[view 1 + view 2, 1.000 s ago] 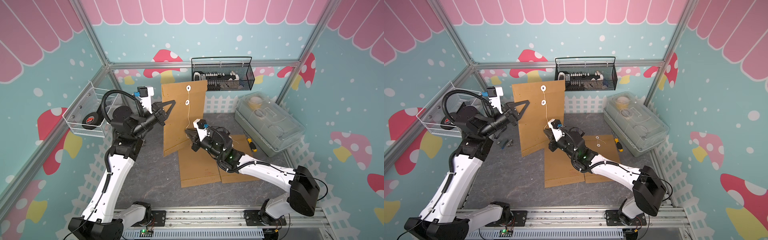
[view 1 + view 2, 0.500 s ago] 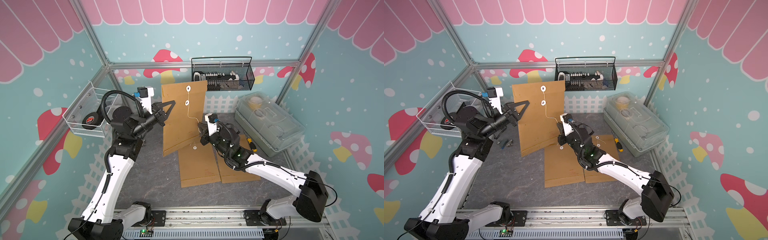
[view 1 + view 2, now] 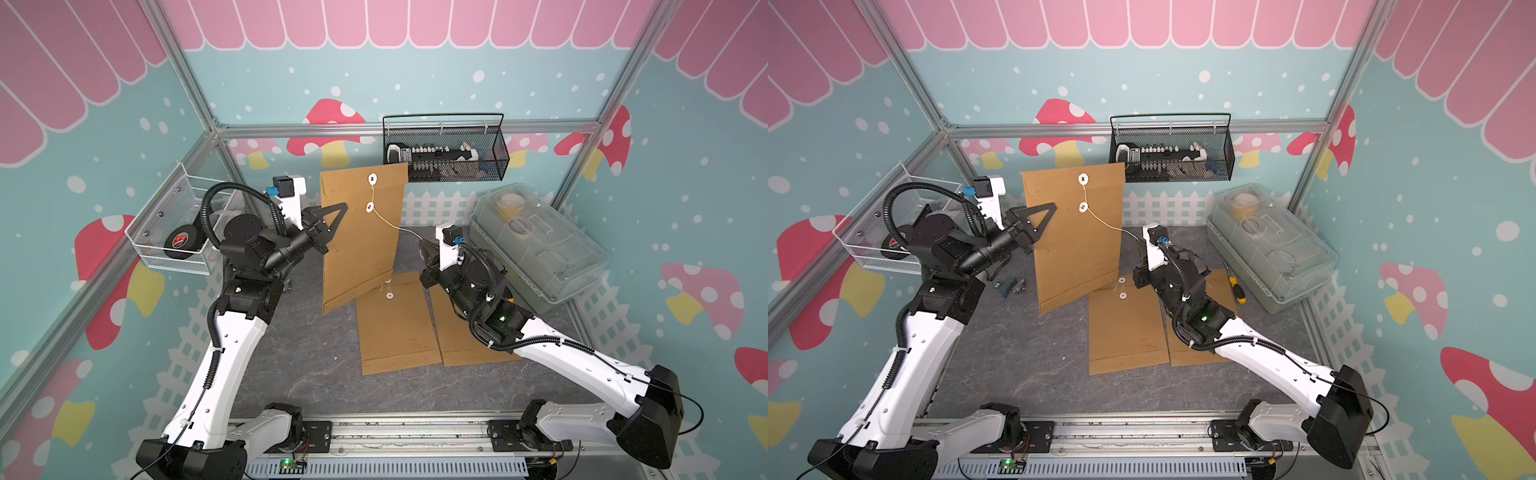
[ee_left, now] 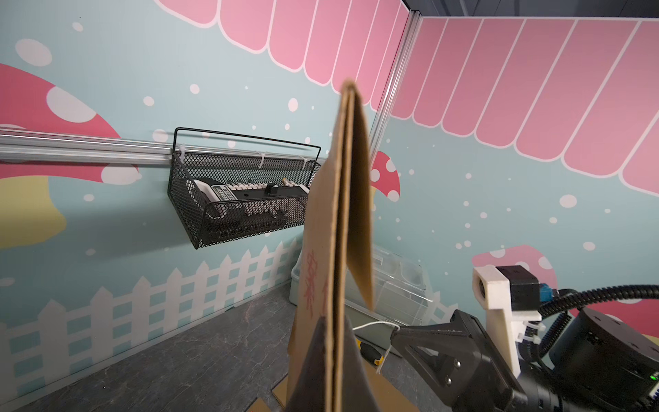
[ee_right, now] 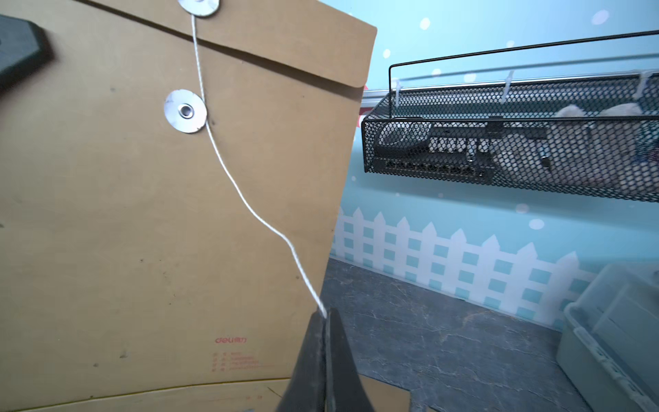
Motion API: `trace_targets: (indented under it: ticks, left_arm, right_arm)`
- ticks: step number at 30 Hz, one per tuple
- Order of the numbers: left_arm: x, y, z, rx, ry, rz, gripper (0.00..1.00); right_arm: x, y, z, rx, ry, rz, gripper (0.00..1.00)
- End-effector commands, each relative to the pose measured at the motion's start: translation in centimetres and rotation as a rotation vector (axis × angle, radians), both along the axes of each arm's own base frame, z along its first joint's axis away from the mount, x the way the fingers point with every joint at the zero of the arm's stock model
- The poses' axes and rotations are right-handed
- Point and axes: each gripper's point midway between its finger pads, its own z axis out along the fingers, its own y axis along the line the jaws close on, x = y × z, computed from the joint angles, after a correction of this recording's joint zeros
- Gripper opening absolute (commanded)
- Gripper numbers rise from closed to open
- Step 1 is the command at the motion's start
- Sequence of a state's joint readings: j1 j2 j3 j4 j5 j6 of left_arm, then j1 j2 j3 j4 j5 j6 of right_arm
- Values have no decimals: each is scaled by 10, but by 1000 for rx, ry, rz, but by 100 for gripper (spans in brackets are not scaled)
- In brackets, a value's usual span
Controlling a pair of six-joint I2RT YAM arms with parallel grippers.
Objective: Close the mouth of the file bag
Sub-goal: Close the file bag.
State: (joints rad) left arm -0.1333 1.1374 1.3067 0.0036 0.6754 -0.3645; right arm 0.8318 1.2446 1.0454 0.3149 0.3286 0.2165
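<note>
Right pincer (image 5: 326, 317), pinched shut on the string (image 5: 246, 207), is at the winding step: next, circle the lower disc (image 5: 185, 111) while the left pincer (image 3: 341, 207) clamps the file bag (image 3: 361, 249).

In the right wrist view, the file bag (image 5: 124, 232) ran off the frame's edge, and we could not read its small red print (image 5: 231, 351). In both top views, the wrist camera (image 3: 449, 245) hid part of the right claw (image 3: 421, 242) from us.
</note>
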Motion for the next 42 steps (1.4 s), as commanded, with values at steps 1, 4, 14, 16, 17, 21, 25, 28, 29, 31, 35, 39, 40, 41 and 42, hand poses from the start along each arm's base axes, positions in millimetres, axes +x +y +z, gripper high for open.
trace_targets:
  ticks: [1, 4, 14, 16, 17, 21, 25, 28, 29, 31, 35, 39, 40, 41, 42]
  left_arm:
    - [-6, 4, 6, 12, -32, 17, 0]
    - [-6, 5, 5, 19, -32, 26, 0]
    - [-1, 7, 0, 25, -26, 39, 0]
    - [-2, 6, 0, 28, -24, 35, 0]
    - [-1, 7, -1, 28, -22, 38, 0]
    - [1, 7, -1, 27, -21, 43, 0]
    - [5, 9, -4, 26, -15, 58, 0]
    - [8, 9, -4, 22, -13, 61, 0]
    - [9, 9, -5, 21, -12, 61, 0]
    - [11, 9, -5, 19, -11, 62, 0]
    - [14, 9, -6, 17, -9, 59, 0]
    - [16, 8, -8, 13, -4, 57, 0]
    - [15, 8, -8, 11, -6, 55, 0]
    - [15, 8, -8, 8, -5, 53, 0]
    - [15, 7, -8, 6, -4, 49, 0]
  right_arm:
    - [4, -20, 2, -48, -15, -95, 0]
    - [3, -24, 10, -45, -29, -97, 0]
    - [0, -32, 18, -89, -54, -120, 0]
    - [0, -35, 21, -103, -65, -133, 0]
    - [-1, -36, 22, -106, -71, -135, 0]
    - [-5, -27, 27, -92, -77, -80, 0]
    - [-18, -11, 38, -31, -96, 28, 0]
    - [-30, 6, 43, -8, -106, 113, 0]
    - [-34, 11, 46, 2, -109, 138, 0]
    - [-42, 23, 48, 12, -115, 183, 0]
    - [-59, 49, 51, 32, -123, 279, 0]
    - [-75, 77, 48, 30, -120, 362, 0]
    - [-77, 83, 45, 29, -115, 377, 0]
    - [-79, 90, 43, 26, -111, 395, 0]
    - [-81, 96, 41, 26, -107, 410, 0]
